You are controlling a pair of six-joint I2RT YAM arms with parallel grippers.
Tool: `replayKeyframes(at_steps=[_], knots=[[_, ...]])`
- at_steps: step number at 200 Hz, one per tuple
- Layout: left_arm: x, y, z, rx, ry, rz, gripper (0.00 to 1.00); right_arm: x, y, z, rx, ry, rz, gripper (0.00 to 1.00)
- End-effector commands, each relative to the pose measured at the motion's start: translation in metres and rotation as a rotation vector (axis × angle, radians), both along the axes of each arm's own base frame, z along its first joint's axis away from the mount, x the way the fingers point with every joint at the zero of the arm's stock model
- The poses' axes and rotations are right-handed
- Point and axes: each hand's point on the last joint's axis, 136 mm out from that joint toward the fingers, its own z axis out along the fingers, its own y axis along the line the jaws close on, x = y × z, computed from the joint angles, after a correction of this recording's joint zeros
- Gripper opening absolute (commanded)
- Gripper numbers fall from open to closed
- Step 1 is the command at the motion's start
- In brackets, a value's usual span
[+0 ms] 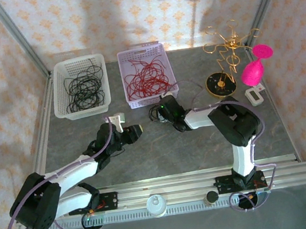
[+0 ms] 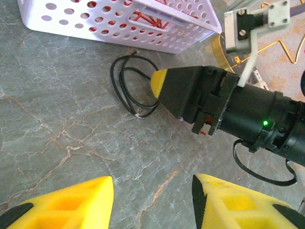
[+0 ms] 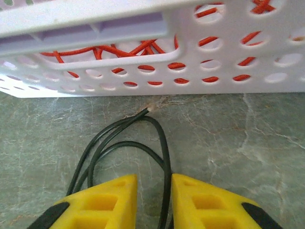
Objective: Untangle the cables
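Where the black cable drops between the fingers of the right gripper, the lower edge of the wrist view cuts it off. Jaws narrowly parted, the gap wider than the strand, which lies close to one finger; not pinched as far as shows. The cable's free end reaches the foot of the lilac basket; whether it touches is not clear.

Left wrist view: the black cable lies in loose loops flat on the table, just beside the basket wall. The right gripper has its tip down on them, far finger hidden behind the near one. A separate black loop under that arm runs out of frame; cable or arm wiring, cannot tell.

Left gripper: fingers well apart, empty, over bare table, near the loops but clear of them; fingers cropped at the bottom.

From above, the black cable is a small dark tangle, its strands not separable. Red cables heaped in the lilac basket. Black cables in the white basket, far left.

Surface: grey stone-look table, pale veins. Gold wire ornament and pink goblet shape far right. Walls papered pale with an orange motif; metal posts at the corners; soft shadows on the back wall.
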Motion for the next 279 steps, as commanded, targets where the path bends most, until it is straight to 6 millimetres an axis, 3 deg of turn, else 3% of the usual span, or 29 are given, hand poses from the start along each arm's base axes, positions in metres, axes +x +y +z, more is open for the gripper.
replayKeyframes(at_steps=[1, 24, 101, 122, 149, 198, 279], knots=[[-0.001, 0.005, 0.001, 0.023, -0.011, 0.012, 0.48, 0.005, 0.003, -0.002, -0.001, -0.012, -0.003, 0.14], [-0.002, 0.005, 0.003, 0.033, -0.018, 0.006, 0.48, -0.004, -0.003, 0.010, 0.007, -0.028, 0.004, 0.00], [-0.002, -0.017, 0.033, -0.055, -0.089, -0.094, 0.49, -0.059, -0.016, 0.092, 0.146, -0.131, 0.111, 0.00], [-0.001, -0.030, 0.042, -0.085, -0.106, -0.148, 0.49, -0.077, -0.008, 0.114, 0.220, -0.171, 0.216, 0.00], [-0.007, -0.052, 0.070, -0.150, -0.200, -0.250, 0.49, -0.092, 0.000, 0.139, 0.309, -0.189, 0.308, 0.00], [-0.008, -0.061, 0.082, -0.141, -0.288, -0.318, 0.47, -0.106, 0.013, 0.168, 0.409, -0.168, 0.391, 0.00], [0.015, -0.043, 0.072, -0.038, -0.284, -0.178, 0.28, -0.124, 0.013, 0.191, 0.479, -0.168, 0.448, 0.00]])
